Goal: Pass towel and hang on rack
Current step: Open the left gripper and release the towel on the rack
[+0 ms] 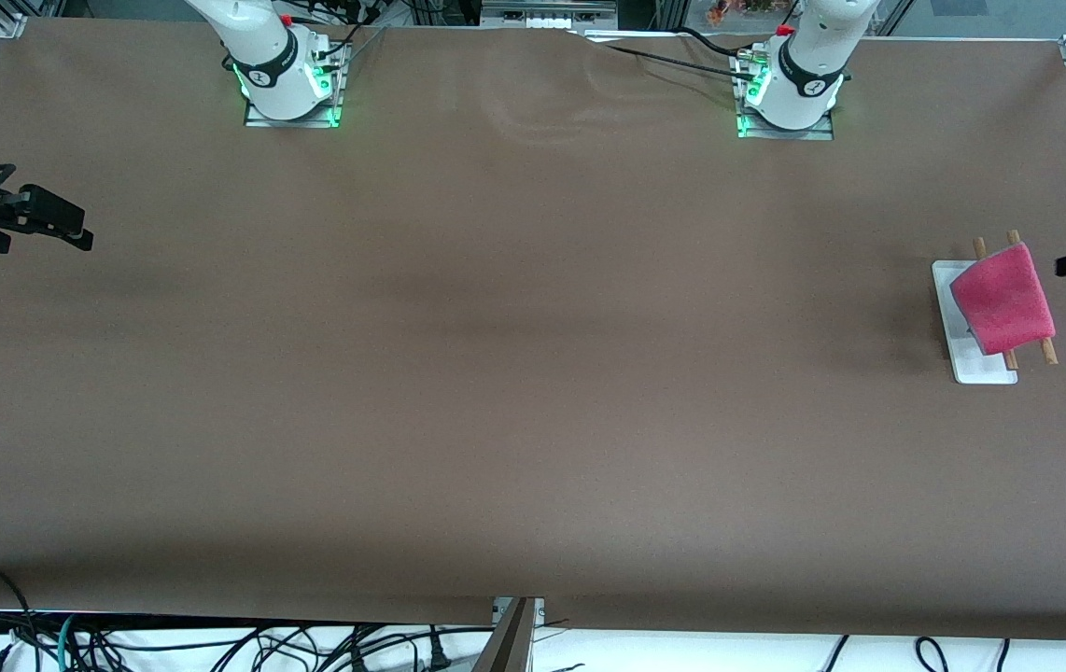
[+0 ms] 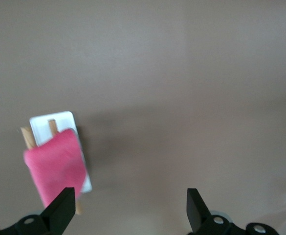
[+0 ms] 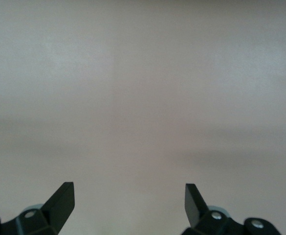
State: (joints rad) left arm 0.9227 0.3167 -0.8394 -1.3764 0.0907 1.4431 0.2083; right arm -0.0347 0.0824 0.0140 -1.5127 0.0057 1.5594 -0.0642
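Pink and soft, the small cloth towel lies draped over the two thin brown wooden rods of the rack, a small stand on a flat white rectangular base, at the left arm's end of the brown table. The bright pink face is up and the cloth sags over both rods, so its own weight looks enough to keep it there; the rod tips poke out at both ends of the towel, which suggests it sits roughly centred along them. By the look of it, the hanging is done and little is left but to clear off.

Left claw moves above the table just beside the rack, clear of the towel, its fingers spread wide with nothing between them. Being off to the side seems sensible, since it cannot snag the cloth there.

Right claw waits over the bare table at the right arm's end, well apart from the rack, likewise wide and empty. One risk I would judge: a brushing move close to the rack could drag the loose towel off the rods.
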